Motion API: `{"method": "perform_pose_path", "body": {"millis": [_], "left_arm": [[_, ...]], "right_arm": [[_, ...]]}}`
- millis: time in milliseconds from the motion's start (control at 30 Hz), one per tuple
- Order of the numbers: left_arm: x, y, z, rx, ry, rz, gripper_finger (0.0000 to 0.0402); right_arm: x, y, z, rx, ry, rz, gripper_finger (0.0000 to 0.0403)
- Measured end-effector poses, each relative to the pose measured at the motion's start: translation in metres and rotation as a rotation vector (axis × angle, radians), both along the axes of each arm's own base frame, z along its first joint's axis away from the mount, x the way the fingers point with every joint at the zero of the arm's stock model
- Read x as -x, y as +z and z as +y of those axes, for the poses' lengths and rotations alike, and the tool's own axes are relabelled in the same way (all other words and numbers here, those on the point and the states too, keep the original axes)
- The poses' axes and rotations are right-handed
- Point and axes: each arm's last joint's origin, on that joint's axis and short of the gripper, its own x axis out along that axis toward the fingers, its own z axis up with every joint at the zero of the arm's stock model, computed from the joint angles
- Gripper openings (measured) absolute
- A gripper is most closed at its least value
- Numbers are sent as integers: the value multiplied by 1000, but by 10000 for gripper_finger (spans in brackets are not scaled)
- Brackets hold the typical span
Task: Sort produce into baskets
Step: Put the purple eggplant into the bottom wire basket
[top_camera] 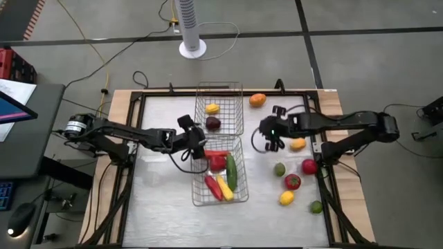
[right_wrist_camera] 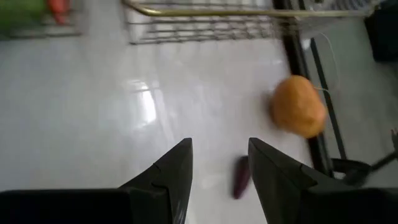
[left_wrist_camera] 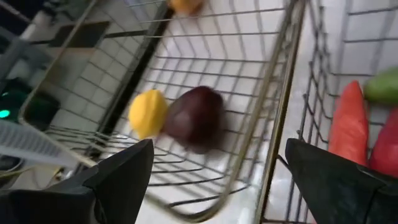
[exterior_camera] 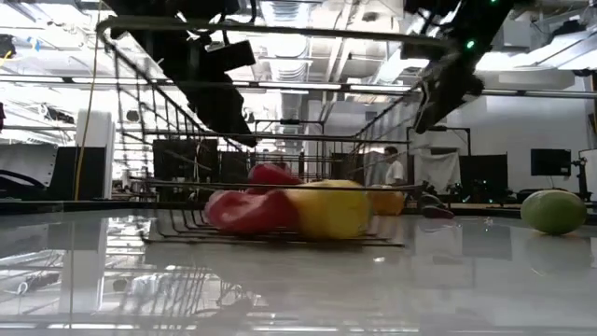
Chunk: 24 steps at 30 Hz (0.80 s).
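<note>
- Overall: tabletop (top_camera: 166, 200) carries two wire baskets mid-table, end to end. The far basket (top_camera: 219, 84) holds a lemon (top_camera: 212, 108) and a plum (top_camera: 213, 123). The near basket (top_camera: 220, 203) holds red peppers (top_camera: 216, 160), a cucumber (top_camera: 232, 173) and a yellow piece (top_camera: 224, 187).
- Key relation: all loose produce lies on the right half of the tabletop, so the right arm is nearer and the left arm would have to cross the baskets.
- Right tool (top_camera: 271, 138) hovers above bare tabletop betw. the baskets and the loose pieces. Fingers part-open, nothing betw. them.
- Nearest targets: a yellow piece (top_camera: 297, 144) sits just beside the right tool on the side away from the baskets. The orange (top_camera: 257, 99) lies toward the far edge, near the far basket's corner.
- Right wrist view shows a small dark purple bit (right_wrist_camera: 241, 177) just ahead of the fingertips; can't tell what it is.
- Left tool (top_camera: 199, 146) is over the seam where the baskets meet, spread wide, empty.
- Other loose pieces nearer the front: lime (top_camera: 279, 169), two tomatoes (top_camera: 309, 166), another lemon (top_camera: 286, 198) and a second lime (top_camera: 316, 206), each apart from the rest.
- In the way: prob. nothing betw. the right tool and the yellow piece; only the basket rims need clearing on the drop.
</note>
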Motion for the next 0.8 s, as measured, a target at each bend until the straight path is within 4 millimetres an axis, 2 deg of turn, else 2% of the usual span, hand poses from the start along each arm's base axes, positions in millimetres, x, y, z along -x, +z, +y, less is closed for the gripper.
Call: {"method": "perform_pose_path", "body": {"millis": [100, 267, 467, 667, 800], "left_arm": [[1, 1, 3, -10, 20, -5, 352], [1, 2, 1, 6, -21, -2, 352], [6, 13, -7, 23, -81, -25, 352], [19, 31, -12, 55, -126, -79, 352], [32, 47, -17, 73, -136, -136, 352]], "right_arm": [[2, -3, -23, 27, -21, 5, 182], [13, -14, -72, -33, -97, -75, 182], [38, -43, -120, -131, -237, -16, 209], [44, -77, -147, -266, -311, 62, 265], [42, -98, -154, -320, -320, 116, 275]]}}
